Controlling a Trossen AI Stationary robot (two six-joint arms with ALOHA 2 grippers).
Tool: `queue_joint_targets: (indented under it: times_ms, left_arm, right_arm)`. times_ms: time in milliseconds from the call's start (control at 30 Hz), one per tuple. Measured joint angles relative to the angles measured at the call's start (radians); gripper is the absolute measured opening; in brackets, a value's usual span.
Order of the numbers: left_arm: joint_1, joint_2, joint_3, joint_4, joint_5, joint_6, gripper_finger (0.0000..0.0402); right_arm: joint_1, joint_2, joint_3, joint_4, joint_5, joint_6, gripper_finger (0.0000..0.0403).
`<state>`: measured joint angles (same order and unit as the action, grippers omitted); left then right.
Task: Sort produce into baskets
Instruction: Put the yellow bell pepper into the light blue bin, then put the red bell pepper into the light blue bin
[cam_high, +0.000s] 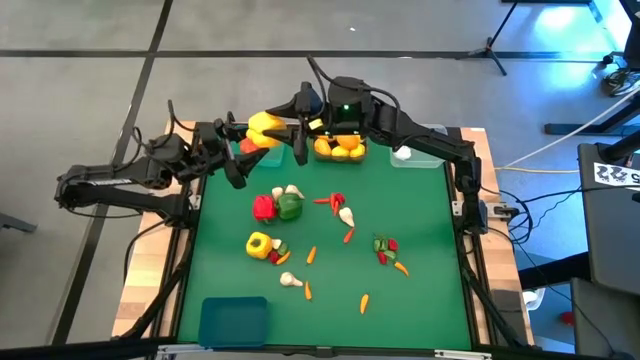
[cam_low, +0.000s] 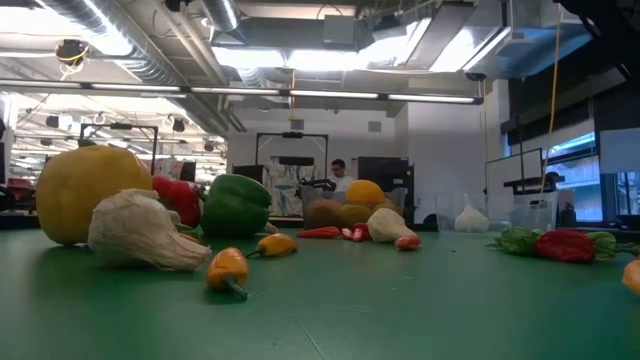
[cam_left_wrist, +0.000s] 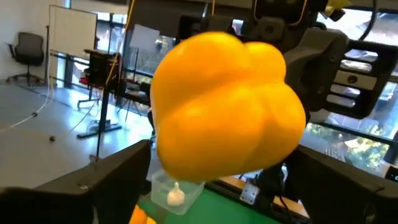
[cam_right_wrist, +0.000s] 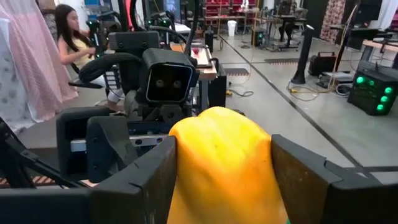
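One yellow pepper (cam_high: 264, 124), held aloft over the worktop's (cam_high: 420, 220) far edge, between both claws. Right claw (cam_right_wrist: 222, 163): pinching the pepper on both flanks. Left claw (cam_left_wrist: 211, 180): fingers spread wide beside it, grip apparently released. Risk: a handover on rounded, smooth plastic; should the right claw's hold sit off-centre, the pepper may slip and drop outside the baskets (cam_high: 338, 150) near that edge.

The yellow pepper (cam_right_wrist: 224, 168) looks like smooth plastic with a soft sheen. The surface (cam_high: 420, 230) wears a matt green covering over pale wood edges. The blue bin (cam_high: 232, 320) is opaque, smooth plastic.
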<state>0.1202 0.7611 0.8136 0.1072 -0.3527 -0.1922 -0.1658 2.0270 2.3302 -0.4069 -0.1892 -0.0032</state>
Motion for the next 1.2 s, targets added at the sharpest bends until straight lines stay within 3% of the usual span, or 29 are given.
queue_joint_targets:
  times_ms: [133,333,533,667,967,1200]
  left_arm:
    - [-0.010,0.000,0.039,0.030,-0.006,0.065,0.0397]
    - [0.016,0.005,0.061,0.038,-0.036,0.082,0.0399]
    - [0.015,0.017,0.059,0.008,-0.001,0.078,0.0396]
    - [0.015,0.007,0.059,-0.042,0.007,0.089,0.0390]
    - [0.015,-0.109,0.056,-0.473,-0.075,-0.041,0.0388]
    - [0.015,-0.212,0.056,-0.806,-0.114,-0.269,0.0388]
  right_arm:
    - [0.001,-0.002,0.001,-0.001,-0.012,0.001,0.0224]
    - [0.007,0.010,-0.007,-0.015,-0.058,0.003,0.0224]
    - [0.005,0.008,-0.003,0.010,-0.050,0.003,0.0224]
    - [0.001,-0.003,-0.002,-0.111,-0.047,-0.005,0.0216]
    - [-0.004,-0.036,0.000,-0.448,-0.031,-0.090,0.0210]
    - [-0.004,-0.013,0.000,-0.642,-0.029,-0.155,0.0211]
